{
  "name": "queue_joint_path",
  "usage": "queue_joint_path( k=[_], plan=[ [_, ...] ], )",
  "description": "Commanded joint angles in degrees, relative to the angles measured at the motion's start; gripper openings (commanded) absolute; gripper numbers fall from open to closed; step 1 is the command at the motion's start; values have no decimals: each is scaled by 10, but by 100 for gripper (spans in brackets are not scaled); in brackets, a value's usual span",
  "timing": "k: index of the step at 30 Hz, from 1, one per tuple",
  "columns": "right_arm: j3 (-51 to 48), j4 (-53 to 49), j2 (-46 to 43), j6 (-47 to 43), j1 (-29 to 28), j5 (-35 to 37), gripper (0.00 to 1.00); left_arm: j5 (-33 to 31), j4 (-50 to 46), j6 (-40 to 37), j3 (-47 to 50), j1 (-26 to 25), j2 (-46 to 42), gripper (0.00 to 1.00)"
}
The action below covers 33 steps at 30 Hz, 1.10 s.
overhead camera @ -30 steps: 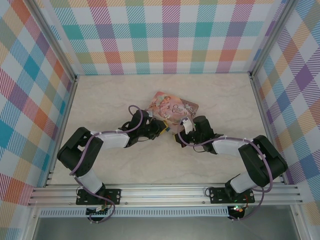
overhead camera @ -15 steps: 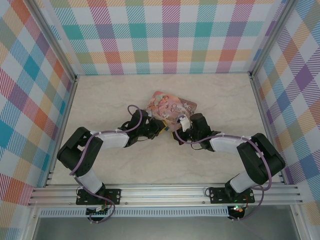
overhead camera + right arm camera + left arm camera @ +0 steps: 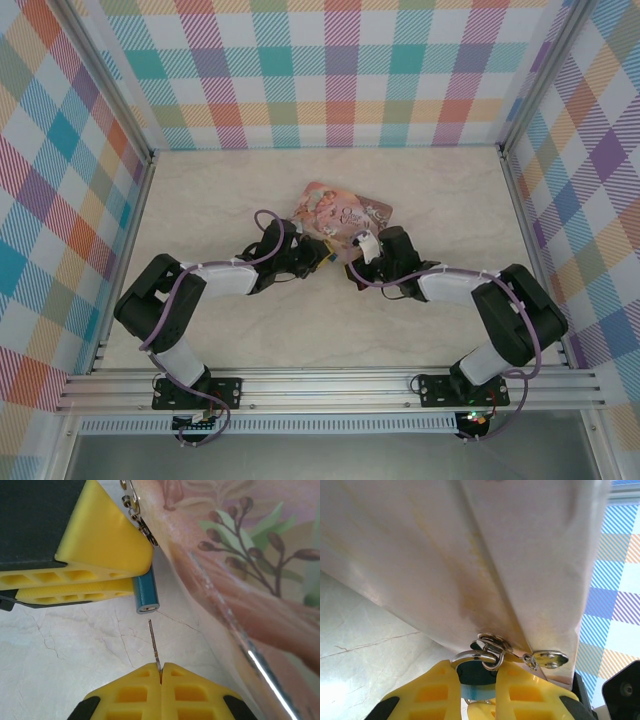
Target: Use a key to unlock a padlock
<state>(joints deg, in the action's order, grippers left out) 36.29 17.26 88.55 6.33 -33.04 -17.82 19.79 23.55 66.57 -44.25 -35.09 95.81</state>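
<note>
The bench [image 3: 250, 200] is a pale cream slab with a marbled look, crossed by fine grey-brown veins and hairline cracks. These show plainly under the right tool [image 3: 160, 672] and to the left of the left tool [image 3: 477, 690]. One thing rests on it: a pink illustrated tin [image 3: 340, 212], just beyond the tips of both tools and set askew to the bench's edges. To the right of the right tool its picture side shows. Above the left tool its plain pale side wall shows, with the seam of the lid along it. Silver metal rails [image 3: 330, 385] run along the bench's near edge, behind both tools.
</note>
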Motion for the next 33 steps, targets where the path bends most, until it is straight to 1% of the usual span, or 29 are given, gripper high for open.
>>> queue_joint_path(
  k=[1, 11, 13, 17, 20, 26, 33],
  plan=[
    [26, -10, 20, -15, -5, -16, 1, 28, 23, -8, -22, -3, -21, 8],
    [46, 9, 34, -10, -10, -31, 1, 29, 21, -8, -23, -3, -20, 8],
    [51, 5, 33, -13, -12, -25, 1, 26, 23, -6, -22, -4, -20, 8],
    [54, -5, 31, -15, -20, 8, 1, 23, 32, 7, -20, -6, -23, 8],
    [55, -9, 31, -11, -21, 16, 1, 23, 35, 11, -23, -9, -25, 8],
    [55, -27, 34, -11, -22, 25, 1, 19, 36, 12, -22, -10, -30, 7],
    [67, -36, 43, -14, -23, 11, 1, 22, 37, 11, -27, -13, -28, 7]
  ],
)
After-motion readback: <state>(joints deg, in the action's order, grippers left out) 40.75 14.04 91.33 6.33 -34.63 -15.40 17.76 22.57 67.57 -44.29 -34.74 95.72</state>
